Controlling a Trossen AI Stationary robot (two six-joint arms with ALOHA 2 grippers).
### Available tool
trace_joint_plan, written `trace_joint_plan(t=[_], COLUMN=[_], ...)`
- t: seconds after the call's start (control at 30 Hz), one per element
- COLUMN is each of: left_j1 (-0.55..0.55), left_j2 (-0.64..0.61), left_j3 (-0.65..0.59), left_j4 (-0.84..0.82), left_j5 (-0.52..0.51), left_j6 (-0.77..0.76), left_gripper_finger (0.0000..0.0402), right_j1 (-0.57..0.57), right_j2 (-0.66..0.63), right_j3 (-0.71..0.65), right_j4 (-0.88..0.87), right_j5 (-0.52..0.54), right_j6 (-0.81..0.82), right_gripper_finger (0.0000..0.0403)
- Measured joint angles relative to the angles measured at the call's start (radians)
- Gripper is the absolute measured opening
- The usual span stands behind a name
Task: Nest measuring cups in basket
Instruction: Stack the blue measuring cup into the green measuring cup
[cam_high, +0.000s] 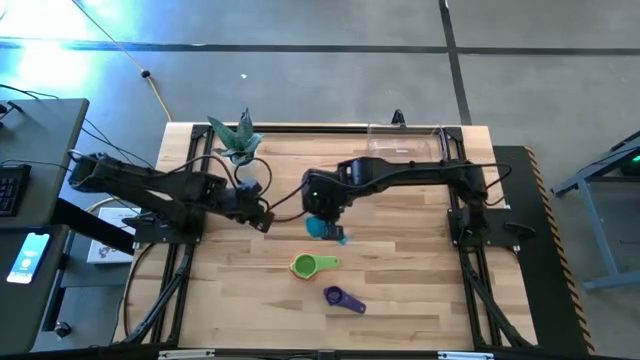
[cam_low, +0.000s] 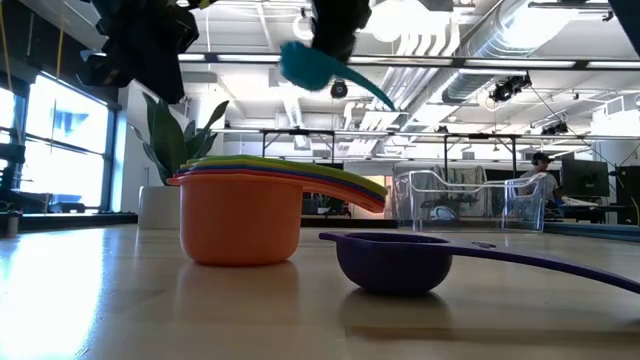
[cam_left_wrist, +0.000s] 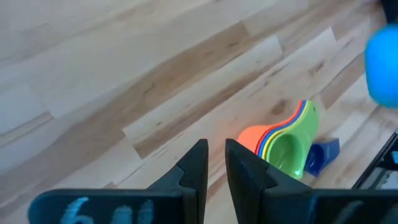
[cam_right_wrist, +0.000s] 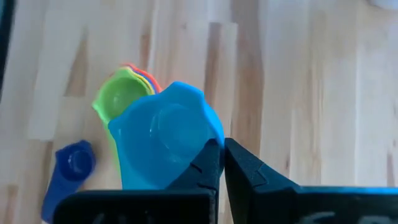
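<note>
Teal measuring cup (cam_right_wrist: 165, 140) lifted above the tabletop (cam_high: 420, 270), pinched in the shut jaws of the right gripper (cam_high: 327, 222).
Held clear of the wood near the middle of the tabletop, just above a nested stack of measuring cups (cam_high: 310, 265), green on top and orange outermost. Purple measuring cup (cam_high: 342, 298) lying alone just beside that stack, nearer the front edge. Clear basket (cam_high: 405, 141) at the far edge, well apart from the cups. Left gripper (cam_high: 262, 217) hovering near the right one, jaws slightly parted, gripping nothing. Potted plant (cam_high: 236, 140) at the far left.
</note>
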Motion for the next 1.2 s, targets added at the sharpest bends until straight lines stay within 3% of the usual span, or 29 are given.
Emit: trace_joint_plan(t=[0.37, 0.47, 0.83, 1.2], left_j1=[0.057, 0.074, 0.102, 0.102], left_j2=[0.011, 0.012, 0.012, 0.013], left_j3=[0.000, 0.000, 0.000, 0.000], left_j4=[-0.001, -0.001, 0.001, -0.003], left_j5=[0.000, -0.001, -0.003, -0.005], left_j6=[0.037, 0.040, 0.073, 0.073], left_gripper_finger=[0.0046, 0.0046, 0.0046, 0.0046], right_j1=[0.073, 0.081, 0.078, 0.077], right_j2=[0.225, 0.286, 0.376, 0.413], right_j3=[0.308, 0.346, 0.363, 0.361], right_j4=[-0.133, -0.131, -0.082, -0.084], right_j5=[-0.074, -0.152, -0.318, -0.296], right_j6=[-0.237, -0.291, -0.406, -0.458], right_gripper_finger=[0.0000, 0.0000, 0.0000, 0.0000])
